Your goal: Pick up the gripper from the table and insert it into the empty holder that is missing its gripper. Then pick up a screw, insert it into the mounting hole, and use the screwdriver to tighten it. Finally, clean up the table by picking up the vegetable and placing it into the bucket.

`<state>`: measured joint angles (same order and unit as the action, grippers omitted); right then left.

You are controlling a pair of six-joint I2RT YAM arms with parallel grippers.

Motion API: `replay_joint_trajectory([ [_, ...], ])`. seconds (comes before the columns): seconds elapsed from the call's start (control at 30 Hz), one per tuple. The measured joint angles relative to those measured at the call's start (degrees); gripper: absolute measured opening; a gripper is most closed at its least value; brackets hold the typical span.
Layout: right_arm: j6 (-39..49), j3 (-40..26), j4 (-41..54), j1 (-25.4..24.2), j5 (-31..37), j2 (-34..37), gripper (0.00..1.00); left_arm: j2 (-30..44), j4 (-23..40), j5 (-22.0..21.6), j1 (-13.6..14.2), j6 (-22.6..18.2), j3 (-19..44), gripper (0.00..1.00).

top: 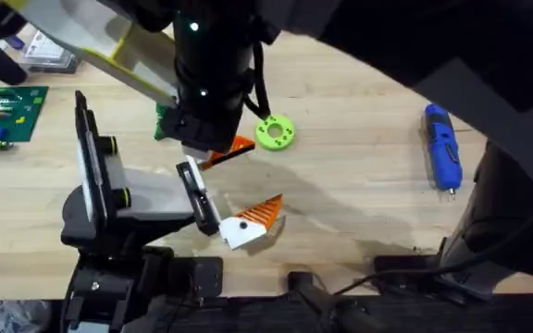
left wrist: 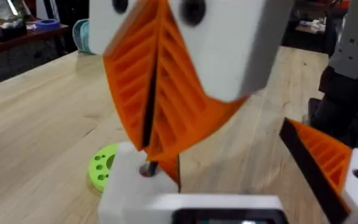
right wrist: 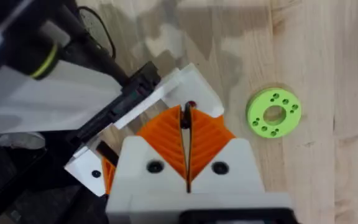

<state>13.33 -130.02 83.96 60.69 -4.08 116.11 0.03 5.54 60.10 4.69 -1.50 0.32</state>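
My right gripper [right wrist: 186, 113] is shut on a small dark screw [right wrist: 190, 104] and points down onto the white base of the gripper [right wrist: 188, 78], which sits against the black holder [right wrist: 126, 99]. From the left wrist view, the right gripper [left wrist: 149, 152] presses that screw [left wrist: 148, 169] onto the white base [left wrist: 126, 186]. A second orange ribbed finger [top: 253, 222] sits at the holder's [top: 197, 199] near end. The blue screwdriver [top: 442, 148] lies at the right. A dark-green bit, perhaps the vegetable [top: 160, 122], peeks from under the dark arms.
A lime-green ring [top: 274, 131] lies just beyond the holder. The black stand [top: 91, 199] fills the left front. A green circuit board [top: 7, 111] lies at the far left. A pale-blue container [left wrist: 79, 31] stands at the table's far edge.
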Motion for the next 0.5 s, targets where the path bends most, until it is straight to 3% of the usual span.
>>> replay_joint_trajectory([
  [0.5, 0.0, 0.0, 0.0, 0.0, 1.3, 0.0, 0.009, 0.0, 0.0, 0.1, 0.0, 0.0, 0.0, 0.986],
])
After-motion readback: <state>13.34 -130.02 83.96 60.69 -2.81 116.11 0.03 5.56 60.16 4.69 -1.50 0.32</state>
